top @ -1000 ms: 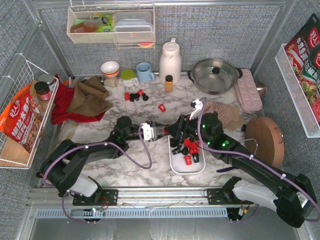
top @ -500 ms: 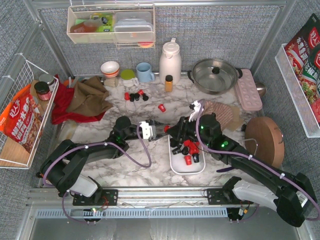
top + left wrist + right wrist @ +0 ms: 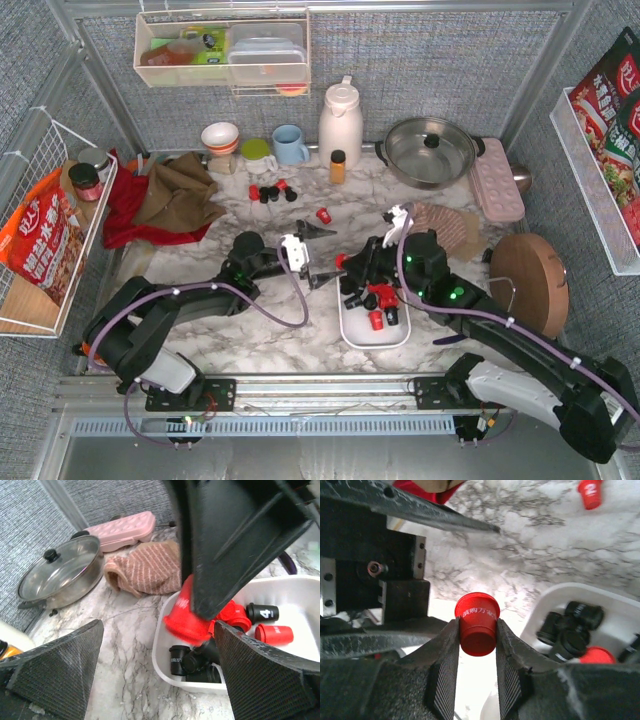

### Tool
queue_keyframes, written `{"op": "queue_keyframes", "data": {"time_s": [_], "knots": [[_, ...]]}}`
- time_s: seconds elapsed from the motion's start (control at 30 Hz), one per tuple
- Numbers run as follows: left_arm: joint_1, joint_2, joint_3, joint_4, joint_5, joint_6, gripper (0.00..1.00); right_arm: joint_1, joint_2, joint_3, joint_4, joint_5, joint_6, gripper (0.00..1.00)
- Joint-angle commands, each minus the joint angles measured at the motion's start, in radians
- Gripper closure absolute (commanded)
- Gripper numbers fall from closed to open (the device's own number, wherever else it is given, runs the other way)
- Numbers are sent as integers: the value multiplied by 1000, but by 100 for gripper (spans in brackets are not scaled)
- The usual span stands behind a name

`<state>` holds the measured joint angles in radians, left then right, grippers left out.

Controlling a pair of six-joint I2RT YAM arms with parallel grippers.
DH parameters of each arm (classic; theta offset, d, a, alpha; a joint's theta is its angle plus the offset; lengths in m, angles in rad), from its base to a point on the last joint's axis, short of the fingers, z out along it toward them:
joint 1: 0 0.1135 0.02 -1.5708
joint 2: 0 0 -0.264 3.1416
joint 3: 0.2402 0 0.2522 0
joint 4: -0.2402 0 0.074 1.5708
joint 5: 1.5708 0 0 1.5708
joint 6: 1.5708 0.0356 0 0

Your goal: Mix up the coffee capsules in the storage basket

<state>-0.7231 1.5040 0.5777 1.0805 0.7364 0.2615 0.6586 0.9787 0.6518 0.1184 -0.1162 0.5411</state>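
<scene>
My right gripper (image 3: 477, 630) is shut on a red coffee capsule (image 3: 477, 624), holding it by its sides just left of the storage basket (image 3: 546, 596). From above, that capsule (image 3: 341, 261) hangs at the basket's (image 3: 376, 340) far left corner. My left gripper (image 3: 318, 256) stands wide open beside it, with nothing between its fingers (image 3: 55, 672). Red and black capsules (image 3: 376, 298) lie in the basket. Black ones (image 3: 194, 659) show in the left wrist view under the held red capsule (image 3: 186, 619). Loose capsules (image 3: 272, 190) and a single red one (image 3: 323, 214) lie on the marble.
A lidded steel pot (image 3: 430, 150), a pink lidded box (image 3: 497, 180) and a striped cloth (image 3: 445, 225) sit at the right rear. A round wooden board (image 3: 528, 280) is at the right. A white thermos (image 3: 340, 120), amber bottle (image 3: 338, 165), cups and crumpled cloths (image 3: 165, 195) line the back.
My left gripper has sprung open and let go of the red capsule. My right gripper has closed on that capsule and holds it alone.
</scene>
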Motion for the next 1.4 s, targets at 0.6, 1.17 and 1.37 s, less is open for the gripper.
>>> {"op": "queue_keyframes", "data": {"time_s": [0.6,1.17,1.37], "knots": [[109,318,462,-593,-725,-329,1,20,-50,-21,-538,-188,-319,57],[121,666,879,-959,-763,-408,23,17,-136,-61,-437,72,-323,41],[120,683,879,-872,-689,-380,13,15,-135,-75,-432,58,-327,40]]}}
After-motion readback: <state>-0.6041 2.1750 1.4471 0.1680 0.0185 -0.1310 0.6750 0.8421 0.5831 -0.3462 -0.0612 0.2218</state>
